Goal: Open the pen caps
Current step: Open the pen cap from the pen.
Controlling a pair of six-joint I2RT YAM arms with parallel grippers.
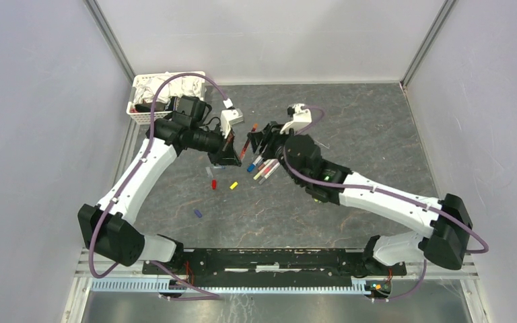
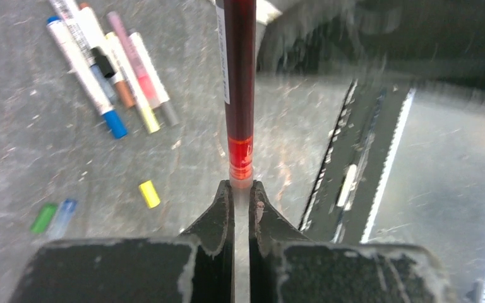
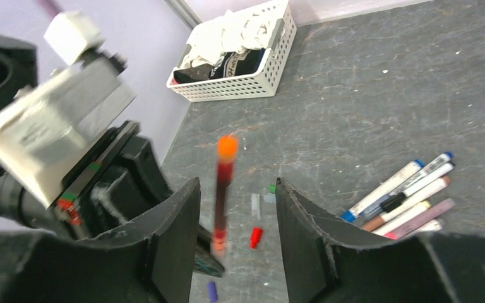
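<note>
A dark red pen (image 2: 239, 82) is held in the air, my left gripper (image 2: 240, 186) shut on its pale end just below a bright red band. In the right wrist view the same pen (image 3: 221, 189) shows an orange far end and stands between the jaws of my open right gripper (image 3: 235, 211), touching neither. From above, the two grippers (image 1: 232, 153) (image 1: 256, 140) face each other over the table with the pen (image 1: 244, 146) between them. Loose pen caps lie below: red (image 1: 213, 183), yellow (image 1: 233, 185), blue (image 1: 198, 213). Several pens (image 1: 262, 168) lie bunched under the right arm.
A white slatted basket (image 1: 149, 116) of cloths stands at the back left corner. Green (image 2: 43, 217) and clear (image 2: 66, 211) caps lie near the yellow one. The arms' black base rail (image 1: 276, 259) runs along the near edge. Grey walls close in on both sides.
</note>
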